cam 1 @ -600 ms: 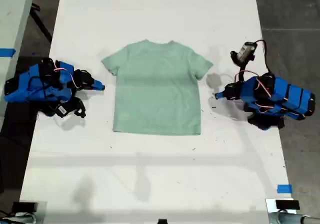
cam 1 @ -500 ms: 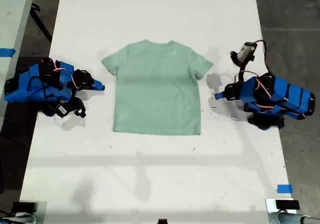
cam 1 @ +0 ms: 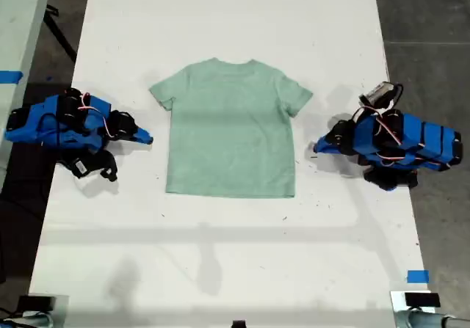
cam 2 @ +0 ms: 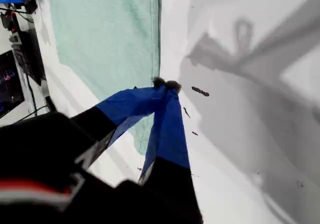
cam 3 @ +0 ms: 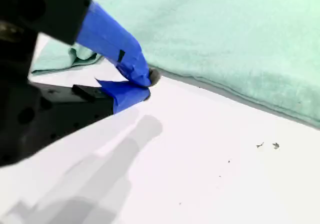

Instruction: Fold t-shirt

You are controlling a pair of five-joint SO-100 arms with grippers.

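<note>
Exterior view, from its left side: my second gripper (cam 1: pixel 149 139) lies low on the tabletop (cam 1: pixel 235 20), at 9 o'clock from the t-shirt (cam 1: pixel 231 133), near its edge but not touching it. In the second wrist view the jaws of my second gripper (cam 3: pixel 147 86) are narrow, with the tips almost together and nothing between them. One sleeve (cam 3: pixel 65 58) shows just behind them.

The t-shirt lies flat and unfolded in the middle of the tabletop, collar toward 12 o'clock and hem toward 6 o'clock, with both sleeves spread out.

At 3 o'clock from the t-shirt is my first gripper (cam 1: pixel 316 150), also low and just apart from the cloth. The first wrist view shows the jaws of my first gripper (cam 2: pixel 165 85) closed to a thin V and holding nothing.

I judge that the folding has not begun and the next step is to take hold of the cloth. The risks are these:
- With jaws so narrow, a tip could push the edge and wrinkle the flat t-shirt instead of sliding under it.
- A pinch could catch only the top layer, so that the front lifts away from the back.
- If one arm lifts before the other, the t-shirt could be dragged sideways and the fold would be crooked.
</note>
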